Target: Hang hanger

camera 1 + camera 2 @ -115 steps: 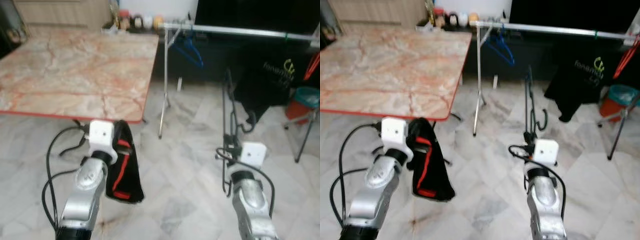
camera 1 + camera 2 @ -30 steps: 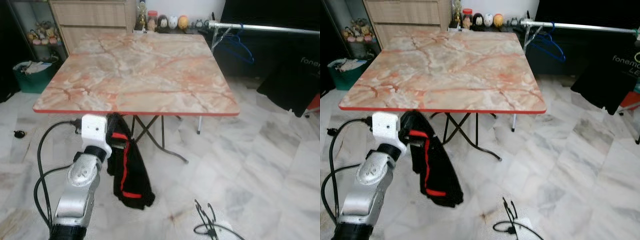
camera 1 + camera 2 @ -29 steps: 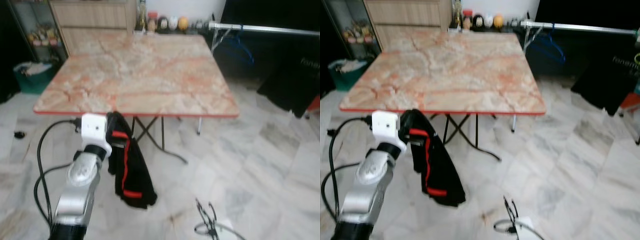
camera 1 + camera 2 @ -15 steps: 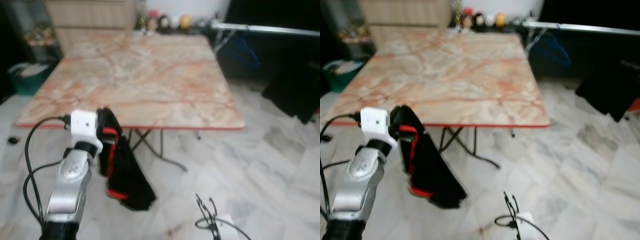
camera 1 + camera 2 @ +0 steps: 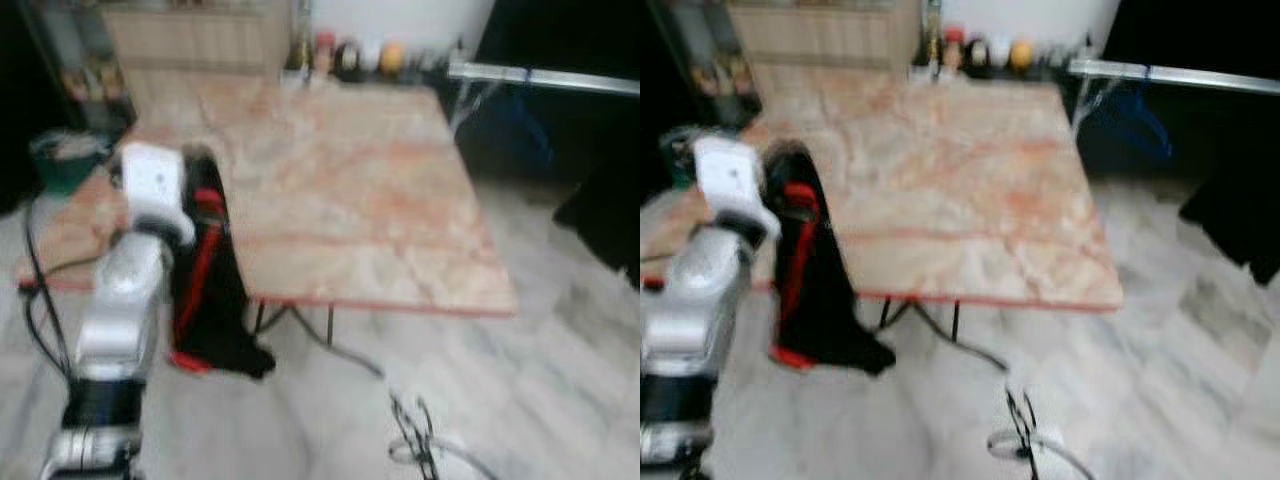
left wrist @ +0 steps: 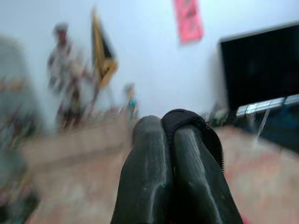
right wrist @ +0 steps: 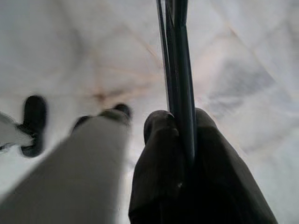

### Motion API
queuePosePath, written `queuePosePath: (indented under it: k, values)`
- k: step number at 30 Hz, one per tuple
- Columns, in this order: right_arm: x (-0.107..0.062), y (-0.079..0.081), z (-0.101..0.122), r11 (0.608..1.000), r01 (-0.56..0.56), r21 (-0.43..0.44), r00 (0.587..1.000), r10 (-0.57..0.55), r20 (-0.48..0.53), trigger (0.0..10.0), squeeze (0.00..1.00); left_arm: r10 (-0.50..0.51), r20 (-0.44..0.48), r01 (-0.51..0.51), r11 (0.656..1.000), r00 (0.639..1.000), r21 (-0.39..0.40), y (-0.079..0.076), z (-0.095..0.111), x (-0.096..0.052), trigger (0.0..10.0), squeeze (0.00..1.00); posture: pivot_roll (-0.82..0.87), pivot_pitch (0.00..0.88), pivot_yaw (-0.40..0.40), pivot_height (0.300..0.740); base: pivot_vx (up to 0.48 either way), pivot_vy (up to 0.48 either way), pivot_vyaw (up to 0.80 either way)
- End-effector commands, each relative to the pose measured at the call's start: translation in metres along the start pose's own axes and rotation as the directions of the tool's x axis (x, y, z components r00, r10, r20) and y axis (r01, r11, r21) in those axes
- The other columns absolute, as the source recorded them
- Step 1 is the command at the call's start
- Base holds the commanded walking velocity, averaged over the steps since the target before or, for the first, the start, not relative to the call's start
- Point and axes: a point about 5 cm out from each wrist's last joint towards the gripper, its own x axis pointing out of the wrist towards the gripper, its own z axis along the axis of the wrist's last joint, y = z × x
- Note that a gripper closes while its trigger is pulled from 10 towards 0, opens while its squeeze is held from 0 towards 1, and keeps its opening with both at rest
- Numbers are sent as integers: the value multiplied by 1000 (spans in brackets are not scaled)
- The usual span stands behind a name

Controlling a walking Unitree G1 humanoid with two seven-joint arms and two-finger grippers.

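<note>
My left gripper [image 6: 169,135] is shut on a black garment with red stripes [image 5: 205,290]. It holds the garment up beside the left edge of the marble table [image 5: 380,220], with the cloth hanging toward the floor. Its fingers [image 6: 149,158] pinch a fold of the black fabric. My right gripper [image 7: 180,126] is shut on a thin black hanger [image 7: 180,56] low over the tiled floor. The hanger's hook [image 5: 415,440] pokes up at the bottom of the eye views, which are blurred.
A metal clothes rail [image 5: 560,78] stands beyond the table's far right corner with a blue hanger [image 5: 1130,115] and a black garment [image 5: 610,220] on it. Jars [image 5: 350,55] line the back. A green bin [image 5: 60,160] sits at the left. Marble floor lies ahead.
My left arm has risen, lifting the garment higher. The camera has moved and the picture has blurred. The right gripper stays low with the hanger.
</note>
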Motion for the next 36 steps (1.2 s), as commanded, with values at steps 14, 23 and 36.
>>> queuePosePath:
  k: [14,23,36]
  values:
    - [2,3,15,1000,0,15,999,-1,37,10000,0,-39,236,13,994,971,109,31,102,99,10000,0,242,0,-7,740,367,0,0]
    - [1,5,11,1000,-4,16,1000,4,27,10000,0,-211,-51,210,977,976,-27,9,-11,45,10000,0,229,0,-10,740,35,0,0]
    - [0,8,-1,1000,-11,5,1000,11,4,10000,0,-325,-355,237,934,877,-268,-33,-78,-109,10000,0,227,0,-6,740,0,0,0]
